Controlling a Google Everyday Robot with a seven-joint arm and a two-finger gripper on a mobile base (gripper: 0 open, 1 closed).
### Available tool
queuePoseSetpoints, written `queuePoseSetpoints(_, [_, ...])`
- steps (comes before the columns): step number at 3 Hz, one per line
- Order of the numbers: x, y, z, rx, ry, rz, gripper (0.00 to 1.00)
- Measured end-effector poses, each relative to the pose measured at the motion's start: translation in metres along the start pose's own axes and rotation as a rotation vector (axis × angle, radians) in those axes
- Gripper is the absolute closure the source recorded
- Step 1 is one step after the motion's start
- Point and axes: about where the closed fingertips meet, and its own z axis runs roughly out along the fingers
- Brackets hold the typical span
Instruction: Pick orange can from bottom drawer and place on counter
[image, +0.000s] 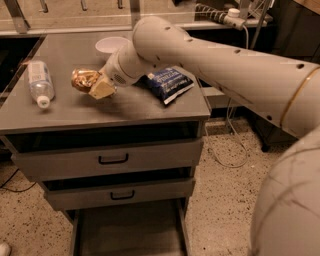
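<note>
Being clamped between the tan fingers of the gripper (94, 84), the orange can (81, 78) is held over the left half of the counter (125, 107); whether it touches the grey top cannot be told. A clear bottle (38, 80) with a white cap is laid on its side near the left edge, its label unreadable. A white bowl (111, 45) is set further back. A blue packet (169, 84), its white print too small to read, is laid right of the gripper. The bottom drawer (127, 235) is pulled out below two drawers (150, 155) with black handles. A speckled floor (225, 200) is seen beside the cabinet.
</note>
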Motion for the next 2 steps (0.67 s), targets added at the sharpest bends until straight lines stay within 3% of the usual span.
queuePoseSetpoints(2, [0.0, 0.0072, 0.0272, -0.091, 0.014, 0.005, 1.0])
